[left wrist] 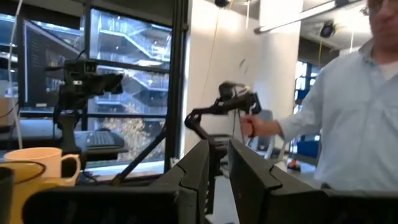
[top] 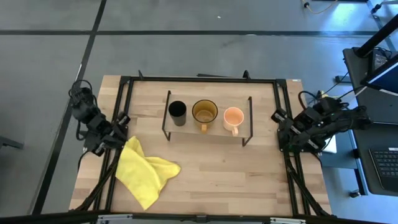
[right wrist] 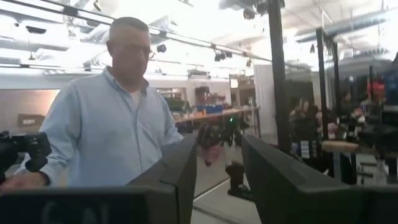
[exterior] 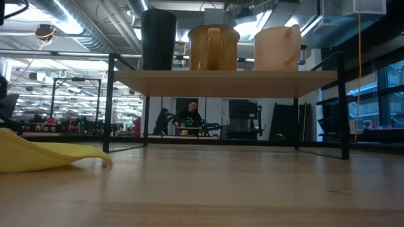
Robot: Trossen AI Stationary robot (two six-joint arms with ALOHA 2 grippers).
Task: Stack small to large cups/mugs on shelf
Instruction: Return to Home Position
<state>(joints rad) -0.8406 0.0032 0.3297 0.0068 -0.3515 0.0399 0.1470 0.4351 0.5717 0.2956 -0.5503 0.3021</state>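
Wooden tabletop (top: 249, 180) has the shelf (top: 186, 134) toward the back, with black cup (top: 177, 112), amber glass mug (top: 204, 112) and peach mug (top: 233, 117) lined up on it (side by side, not nested). My left gripper (left wrist: 217, 149) sits at the left edge, narrow gap, empty; right gripper (right wrist: 219, 140) at the right edge, wider, empty. Starting out, I reckon: unfold slowly, clear of the shelf legs.

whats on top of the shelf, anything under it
On the shelf, in a row: black cup, amber glass mug, peach mug. The low view shows just tabletop beneath; from above, the shelf hides that space.
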